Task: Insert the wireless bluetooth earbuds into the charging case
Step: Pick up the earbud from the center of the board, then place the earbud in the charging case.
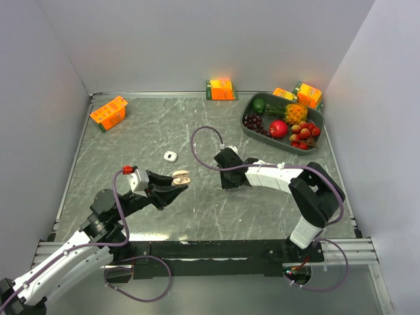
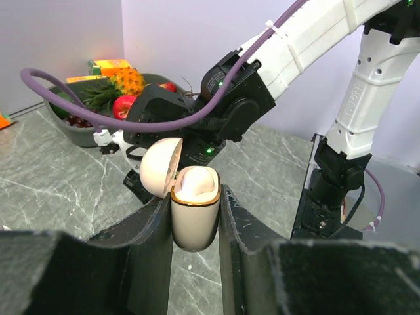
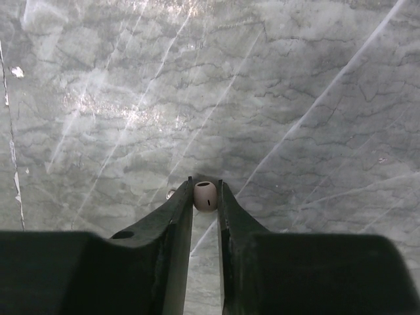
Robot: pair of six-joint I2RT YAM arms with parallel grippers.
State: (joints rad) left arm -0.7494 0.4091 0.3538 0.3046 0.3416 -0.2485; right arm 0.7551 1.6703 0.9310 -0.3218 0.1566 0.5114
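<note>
My left gripper (image 1: pixel 176 186) is shut on a beige charging case (image 1: pixel 180 176) with a gold rim and holds it upright above the table, lid hinged open. In the left wrist view the case (image 2: pixel 195 216) sits between my fingers, its pale inside showing. My right gripper (image 1: pixel 227 181) points down at the table just right of the case. In the right wrist view it (image 3: pixel 205 197) is shut on one pale-beige earbud (image 3: pixel 205 195), held at the fingertips close over the marble. No other loose earbuds are in view.
A small white rounded case (image 1: pixel 170 156) lies on the table behind the left gripper. A grey tray (image 1: pixel 248 128) of fruit stands at the back right. Orange boxes stand at the back left (image 1: pixel 109 113), back centre (image 1: pixel 221 89) and by the tray (image 1: pixel 308 95).
</note>
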